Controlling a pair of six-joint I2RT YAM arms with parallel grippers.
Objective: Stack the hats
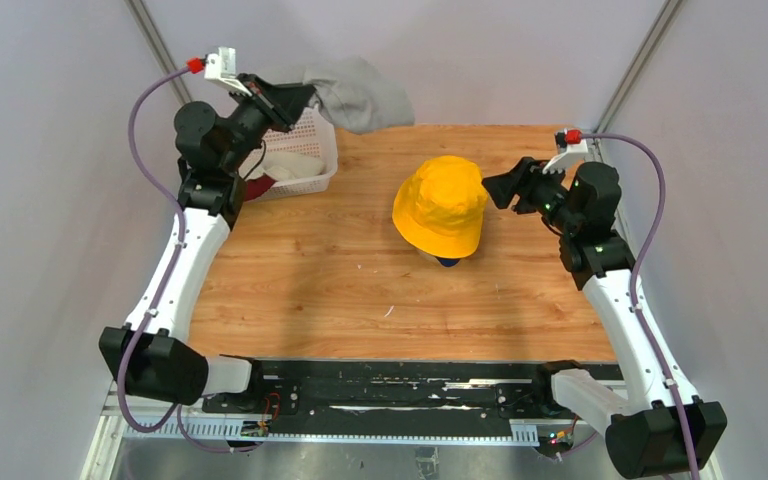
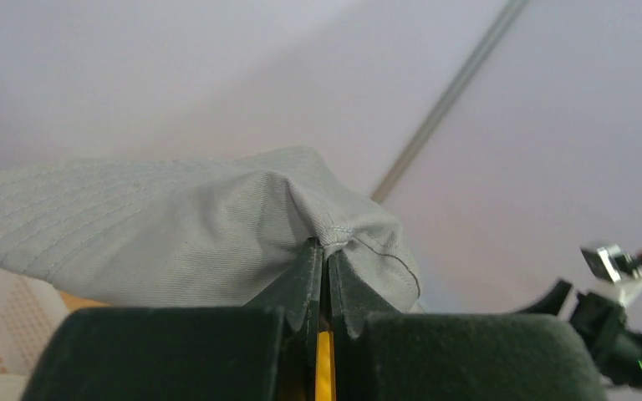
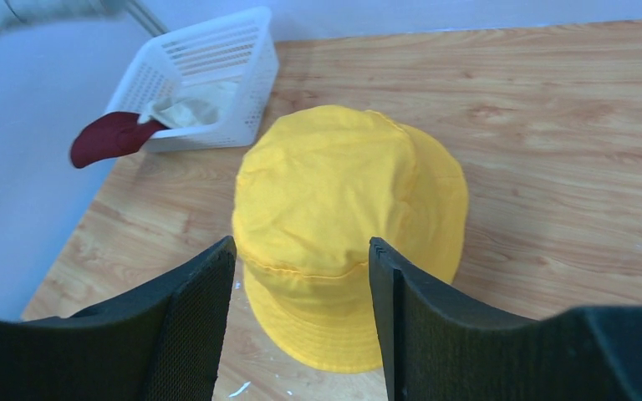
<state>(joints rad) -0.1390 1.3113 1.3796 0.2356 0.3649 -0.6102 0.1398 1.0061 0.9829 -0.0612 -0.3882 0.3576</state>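
Left gripper (image 2: 324,259): I see it pressed together on a fold of the grey hat (image 2: 175,225), raised above the white basket (image 1: 315,150).
Right gripper (image 3: 301,246): spread, hovering just right of the yellow hat (image 1: 441,205).
Yellow hat: mid surface (image 1: 310,270), crown up, with a navy scrap (image 1: 447,262) under its near brim.
Basket: I see the beige hat (image 3: 180,109) inside and the dark red hat (image 3: 104,138) hanging over its rim.

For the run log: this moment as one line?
left gripper: shut on grey hat, aloft | right gripper: open, facing yellow hat | basket: dark red hat over rim
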